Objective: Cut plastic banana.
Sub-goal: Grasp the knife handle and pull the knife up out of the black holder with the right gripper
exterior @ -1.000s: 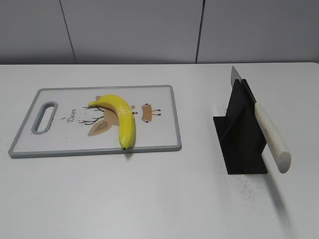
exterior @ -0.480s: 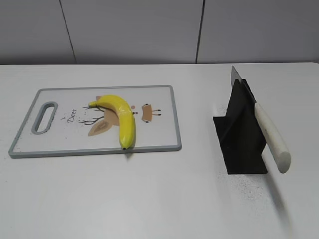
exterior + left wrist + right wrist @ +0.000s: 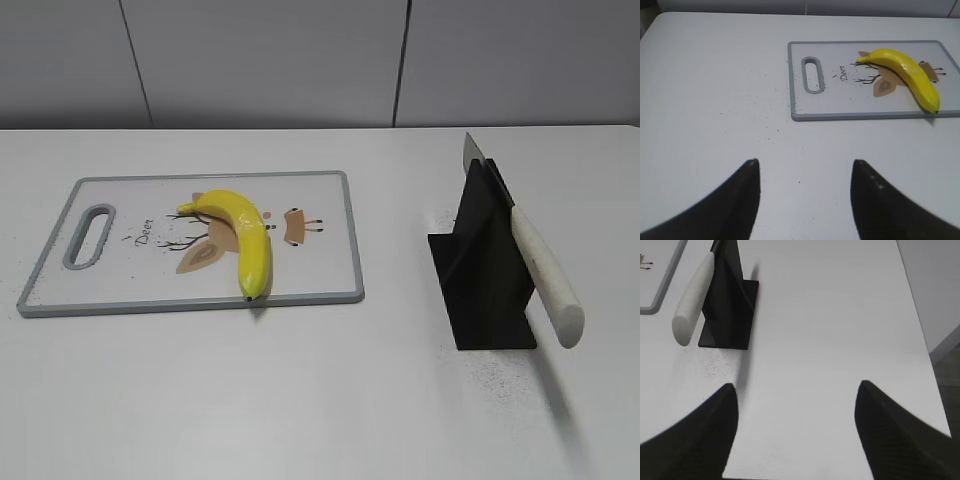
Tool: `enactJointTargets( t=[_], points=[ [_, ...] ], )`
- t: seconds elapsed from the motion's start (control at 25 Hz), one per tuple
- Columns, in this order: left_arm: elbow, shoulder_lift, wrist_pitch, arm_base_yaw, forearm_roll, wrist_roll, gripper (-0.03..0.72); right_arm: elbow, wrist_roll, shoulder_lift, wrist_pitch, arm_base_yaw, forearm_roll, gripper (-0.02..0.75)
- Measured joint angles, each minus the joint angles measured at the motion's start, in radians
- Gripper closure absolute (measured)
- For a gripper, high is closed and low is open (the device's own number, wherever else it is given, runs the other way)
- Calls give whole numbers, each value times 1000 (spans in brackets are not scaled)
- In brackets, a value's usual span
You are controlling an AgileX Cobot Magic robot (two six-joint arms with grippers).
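The plastic banana [image 3: 243, 236] lies whole on a white cutting board [image 3: 130, 275] with a grey rim and a deer drawing. It also shows in the left wrist view [image 3: 907, 75] on the board [image 3: 840, 102]. A knife with a white handle [image 3: 545, 275] rests slanted in a black stand [image 3: 485, 275]; the right wrist view shows the handle [image 3: 694, 297] and the stand [image 3: 732, 305]. My left gripper [image 3: 805, 162] is open and empty over bare table, well short of the board. My right gripper [image 3: 796, 386] is open and empty, to the near right of the knife stand. Neither gripper shows in the exterior view.
The table is white with small dark specks near the board [image 3: 765, 107] and by the stand [image 3: 715, 365]. The table's right edge [image 3: 920, 325] runs close to my right gripper. A grey panelled wall [image 3: 300, 60] stands behind.
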Motion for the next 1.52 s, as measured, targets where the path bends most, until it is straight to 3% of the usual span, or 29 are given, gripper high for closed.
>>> enactJointTargets(
  t=[0.36, 0.8, 0.92, 1.2, 1.52],
  points=[
    [0, 0, 0, 0, 0, 0, 125, -130, 30, 194, -10, 83, -3, 157],
    [0, 0, 0, 0, 0, 0, 125, -263, 211, 543, -7, 383, -26, 157],
    [0, 0, 0, 0, 0, 0, 125, -312, 245, 653, 2, 430, -29, 157],
    [0, 0, 0, 0, 0, 0, 125, -434, 278, 928, 27, 438, -36, 157],
    [0, 0, 0, 0, 0, 0, 125, -447, 281, 1243, 4, 438, -36, 157]
  ],
)
